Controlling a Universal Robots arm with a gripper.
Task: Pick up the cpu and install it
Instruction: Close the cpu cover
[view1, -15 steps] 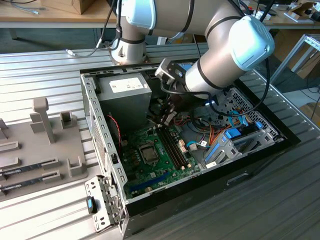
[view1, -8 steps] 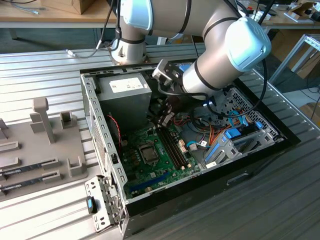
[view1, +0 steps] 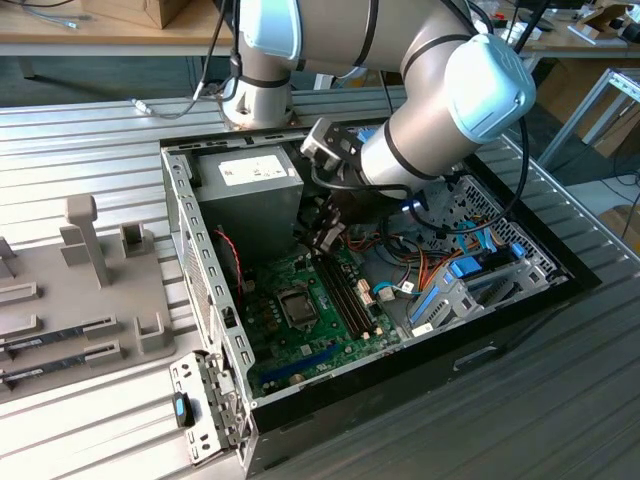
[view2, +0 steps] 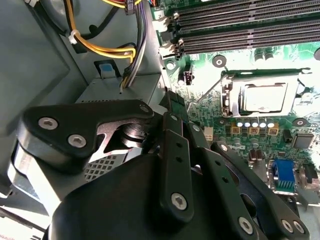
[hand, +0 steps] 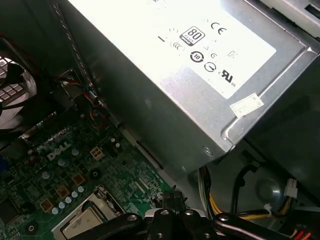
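Looking down into an open computer case (view1: 190, 230) lying flat on the ribbed metal desk (view1: 560, 400). On the green motherboard (view1: 300, 350) inside it, a square socket frame (view2: 230, 100), taken here as the mark for placing everything else.

Within that frame, flat and level, the cpu (view2: 262, 97) with its silvery top plate facing up, bordered on all sides by the frame's metal. Cannot tell whether the frame's plate is clamped down over it.

Near the socket frame but apart from it, on the side toward the power supply (view1: 255, 180), the gripper (view1: 322, 242) hanging from the grey arm (view1: 440, 110) that reaches down into the case. Jaws drawn together on each other, clear of the cpu and not touching the frame.

Just beside the socket frame, a short row of small round capacitors (view2: 255, 124). A little farther from it, on another side, the long parallel memory slots (view2: 240, 30) — at the exterior view's right of the frame. Past the gripper from the frame, a bundle of yellow and black wires (view2: 100, 47) running along the power supply's flank.

Well apart from the socket frame, outside the case at the exterior view's left, a grey fixture tray (view1: 110, 300) with upright posts and narrow slots, resting on the desk.
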